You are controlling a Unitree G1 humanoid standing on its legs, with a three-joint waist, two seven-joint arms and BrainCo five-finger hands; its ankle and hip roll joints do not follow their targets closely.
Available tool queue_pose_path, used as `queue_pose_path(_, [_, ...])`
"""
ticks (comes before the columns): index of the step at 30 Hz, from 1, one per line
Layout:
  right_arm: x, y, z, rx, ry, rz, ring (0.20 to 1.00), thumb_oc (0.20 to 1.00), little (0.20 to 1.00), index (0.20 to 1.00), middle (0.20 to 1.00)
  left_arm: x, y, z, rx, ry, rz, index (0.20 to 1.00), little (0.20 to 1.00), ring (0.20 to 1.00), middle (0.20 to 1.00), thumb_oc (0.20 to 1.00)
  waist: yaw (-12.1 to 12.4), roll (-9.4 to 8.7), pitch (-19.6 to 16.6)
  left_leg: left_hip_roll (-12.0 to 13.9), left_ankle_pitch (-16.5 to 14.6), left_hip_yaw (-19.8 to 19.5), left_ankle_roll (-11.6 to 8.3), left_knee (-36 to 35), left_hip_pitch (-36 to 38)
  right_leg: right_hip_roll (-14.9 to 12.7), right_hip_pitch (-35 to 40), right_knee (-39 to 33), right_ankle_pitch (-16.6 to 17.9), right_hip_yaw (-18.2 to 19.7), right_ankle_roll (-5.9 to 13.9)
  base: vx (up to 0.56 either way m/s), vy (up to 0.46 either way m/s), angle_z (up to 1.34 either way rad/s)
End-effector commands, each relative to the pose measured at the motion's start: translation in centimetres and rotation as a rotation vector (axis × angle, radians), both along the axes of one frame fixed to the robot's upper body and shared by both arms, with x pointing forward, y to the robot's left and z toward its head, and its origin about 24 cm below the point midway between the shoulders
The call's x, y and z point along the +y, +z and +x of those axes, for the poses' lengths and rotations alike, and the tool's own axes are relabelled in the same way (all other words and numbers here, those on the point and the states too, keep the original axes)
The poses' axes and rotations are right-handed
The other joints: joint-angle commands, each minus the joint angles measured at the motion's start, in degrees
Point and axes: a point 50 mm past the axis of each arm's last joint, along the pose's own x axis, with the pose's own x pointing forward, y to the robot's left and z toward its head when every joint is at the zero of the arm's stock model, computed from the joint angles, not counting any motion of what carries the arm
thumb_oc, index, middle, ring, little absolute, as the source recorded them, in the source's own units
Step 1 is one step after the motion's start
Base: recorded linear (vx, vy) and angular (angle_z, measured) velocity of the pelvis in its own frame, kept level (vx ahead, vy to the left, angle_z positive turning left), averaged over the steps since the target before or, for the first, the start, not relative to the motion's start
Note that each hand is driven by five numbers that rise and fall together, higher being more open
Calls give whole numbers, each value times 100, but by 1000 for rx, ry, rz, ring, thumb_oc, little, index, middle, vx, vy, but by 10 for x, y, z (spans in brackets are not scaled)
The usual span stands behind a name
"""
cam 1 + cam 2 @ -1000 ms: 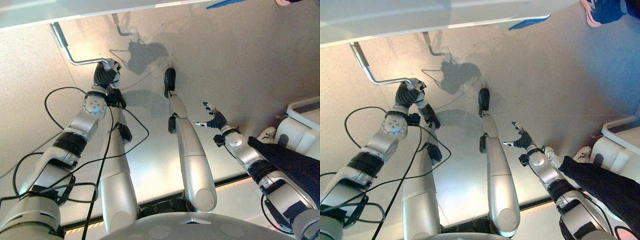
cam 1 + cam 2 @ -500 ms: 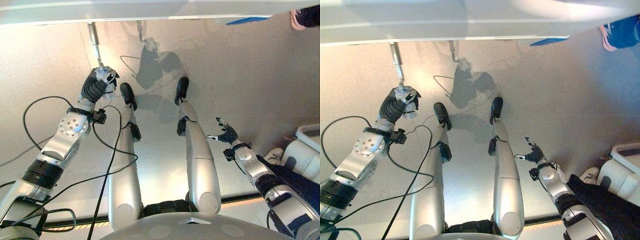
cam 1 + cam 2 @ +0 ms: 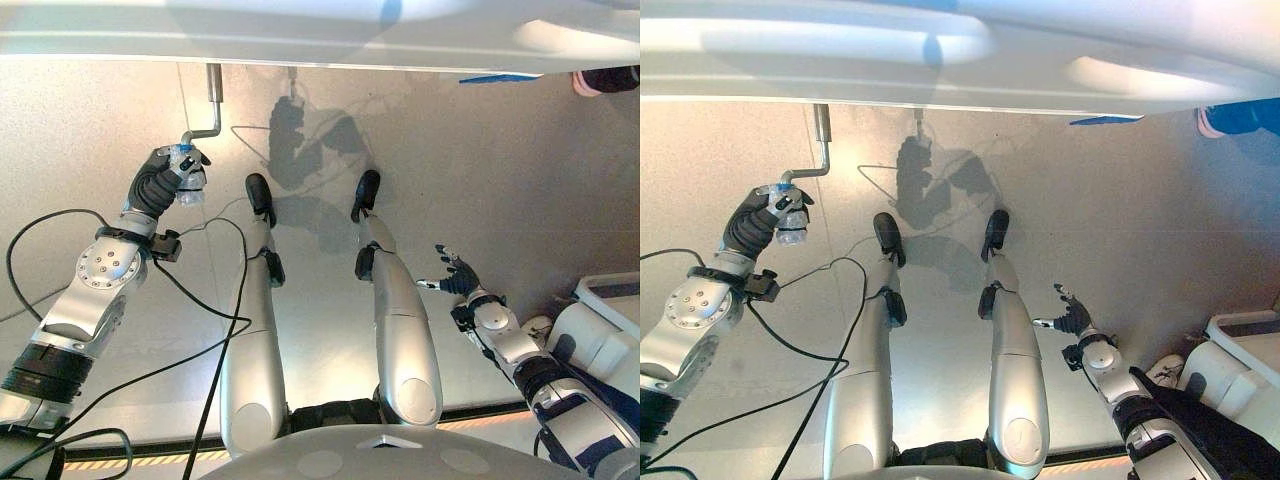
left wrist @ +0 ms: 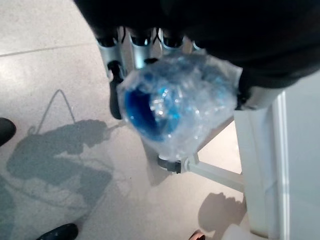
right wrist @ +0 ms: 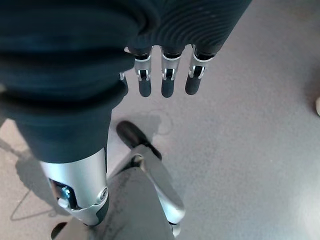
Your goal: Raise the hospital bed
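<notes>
Crank handle (image 3: 186, 165), wrapped in clear plastic and hanging under the far bed frame (image 3: 320, 40), is sitting clamped in the left robot hand (image 3: 160, 182) and swinging round from where it stood a second ago, winding the bed up, while the right robot hand (image 3: 455, 280) is idling spread apart.

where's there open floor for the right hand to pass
Bare floor lies around the right hand, which hangs open, and on toward the bed. It is crowded on the other side: the left hand grips the crank handle under the bed edge.
</notes>
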Motion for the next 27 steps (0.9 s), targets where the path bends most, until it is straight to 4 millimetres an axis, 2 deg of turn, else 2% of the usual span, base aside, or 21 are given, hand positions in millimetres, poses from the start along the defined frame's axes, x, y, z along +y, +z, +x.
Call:
queue_pose_path(1, [-19,-21,-33,106,-44,-37,1000,1000,1000,1000,1000,-7,35,-36,-255,-93,69,200,200,200,200,200,291,242,-157,-383,-545,136,-98,442,-12,-231,283,-347,269,22,919,27,55,8])
queue_pose_path(2, [-17,-20,-31,97,-34,-34,1000,1000,1000,1000,1000,4,31,-34,-251,-21,82,200,200,200,200,200,309,191,-157,-379,-584,103,-85,521,-87,-254,288,-354,260,-6,920,28,49,7])
queue_pose_path(5, [-17,-17,-28,84,-33,-38,1000,1000,1000,1000,1000,19,22,-27,-234,91,102,200,200,200,200,200,316,99,-157,-375,-646,62,-64,621,-214,-269,274,-367,249,-62,922,35,48,1])
queue_pose_path(7, [-17,-17,-28,84,-33,-38,1000,1000,1000,1000,1000,19,22,-26,-235,91,102,200,200,200,200,200,319,103,-157,-375,-647,60,-64,626,-221,-269,270,-366,248,-63,922,28,28,7])
queue_pose_path(8, [-15,-14,-25,67,-20,-38,1000,1000,1000,1000,1000,33,16,-18,-225,198,134,200,200,200,200,200,290,-26,-157,-375,-708,30,-47,685,-324,-275,240,-379,228,-81,926,42,39,10])
queue_pose_path(9, [-15,-14,-25,66,-22,-38,1000,1000,1000,1000,1000,32,16,-17,-227,196,135,200,200,200,200,200,298,-18,-157,-374,-711,27,-47,692,-334,-274,234,-377,227,-84,926,64,73,7])
queue_pose_path(11, [-10,-11,-20,52,-3,-32,1000,1000,1000,1000,1000,40,13,-3,-225,279,103,200,200,200,200,200,227,-157,-157,-357,-776,4,-28,810,-476,-281,170,-335,198,-85,929,44,50,9])
queue_pose_path(15, [-5,-7,-14,33,13,-33,1000,1000,1000,1000,1000,44,16,15,-231,338,96,200,200,200,200,200,131,-291,-157,-334,-848,17,-6,969,-640,-260,47,-272,155,-45,908,37,27,11])
queue_pose_path(16, [-2,-5,-10,22,23,-33,1000,1000,1000,1000,1000,45,16,25,-222,370,72,200,200,200,200,200,51,-393,-157,-313,-896,22,5,1056,-698,-262,-14,-226,136,-44,894,43,28,6])
queue_pose_path(17, [-3,-5,-10,21,20,-32,1000,1000,1000,1000,1000,44,17,26,-224,368,72,200,200,200,200,200,63,-391,-157,-311,-901,24,5,1065,-712,-262,-29,-218,131,-41,894,42,30,3])
queue_pose_path(20, [6,3,1,-20,48,-22,1000,1000,1000,1000,1000,44,27,48,-231,424,49,200,200,200,200,200,-99,-548,-157,-289,-985,0,34,1205,-863,-247,-209,-119,91,23,869,49,28,-1])
queue_pose_path(23, [10,8,5,-47,57,-11,1000,1000,1000,1000,1000,43,33,57,-236,442,53,200,200,200,200,200,-196,-630,-157,-263,-1034,44,63,1252,-913,-242,-308,-85,83,77,854,0,0,0])
queue_pose_path(26, [13,11,9,-59,65,-9,1000,1000,1000,1000,1000,42,31,66,-205,460,44,200,200,200,200,200,-263,-671,-157,-250,-1057,79,78,1275,-953,-237,-402,-69,85,122,853,17,25,-8])
queue_pose_path(27, [18,14,12,-71,84,0,1000,1000,1000,1000,1000,39,29,76,-172,474,47,200,200,200,200,200,-344,-702,-157,-227,-1064,108,86,1294,-971,-233,-484,-37,91,175,846,5,13,-6])
